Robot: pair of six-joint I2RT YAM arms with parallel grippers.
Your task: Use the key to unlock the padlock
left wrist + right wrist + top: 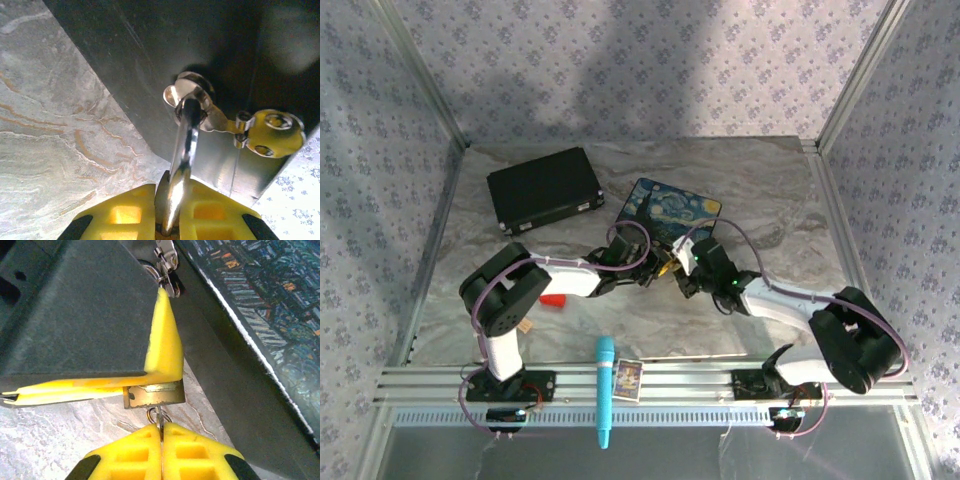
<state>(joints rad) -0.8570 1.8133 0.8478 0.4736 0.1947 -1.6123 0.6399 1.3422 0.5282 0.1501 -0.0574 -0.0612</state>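
Two closed grips are being applied: padlock (pixel 152 394) is being clamped by left end effector (pixel 167 200) as a brace, key (pixel 159 419) is being pinched by right end effector (pixel 161 432), just ahead of its tips at the padlock's base. One side is being crowded by the painted box (pixel 260 305); table (pixel 55 440) is being left opposite for twisting.

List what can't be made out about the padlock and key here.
- The key: right wrist view, a sliver only; blade inside the padlock, head buried in the shut right claw.
- Padlock body: left wrist view, hidden behind the left claw gripping the shackle.
- Whether the shackle is locked or released: right wrist view, the left claw's finger covers the padlock's top.
- Top view: padlock too small, crowded by both claws.
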